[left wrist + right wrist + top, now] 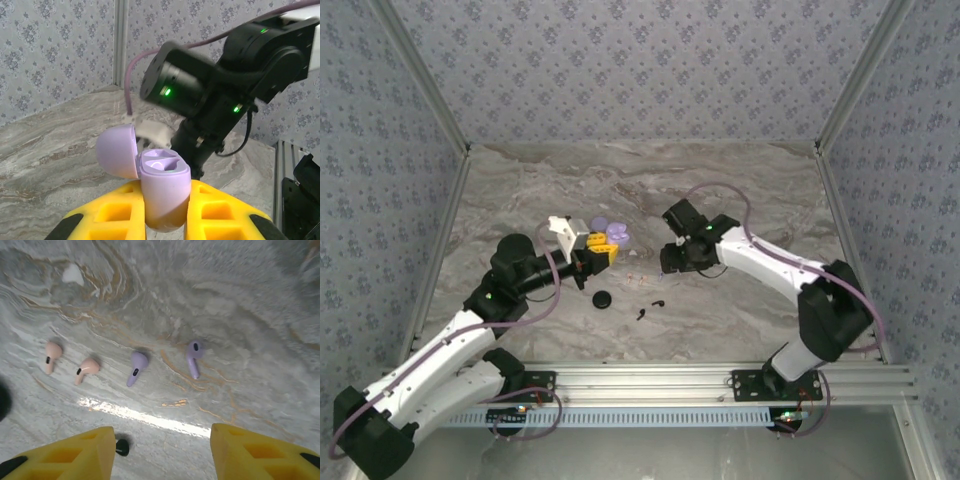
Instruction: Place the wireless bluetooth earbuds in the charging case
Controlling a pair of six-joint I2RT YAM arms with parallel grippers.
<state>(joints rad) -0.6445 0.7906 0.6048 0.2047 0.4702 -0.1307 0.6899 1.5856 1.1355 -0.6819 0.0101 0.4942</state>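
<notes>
We judge the task barely begun: the case [162, 192] is ready, but none of the buds [194, 356] sits in it. The left claw [165, 220] is clamped on the case, holding it upright above the bench [740, 190] with its lid [116, 150] swung open, and the two wells on top look empty. The right claw [161, 440] hangs over the bench with its fingers apart and nothing between them. Just beyond its tips lie the lilac buds [137, 366], which by colour we take to be the pair meant for this case. Neither is touched, so both pick-ups and both insertions are left. Counting, we find one case and six buds, all loose on the bench. Two are lilac, lying side by side but apart. Two pink buds [86, 370] lie in the same row, beside the lilac ones. Two black buds [658, 302] lie nearer the arm bases in the top view. One black disc [603, 299] lies near the black pair.
</notes>
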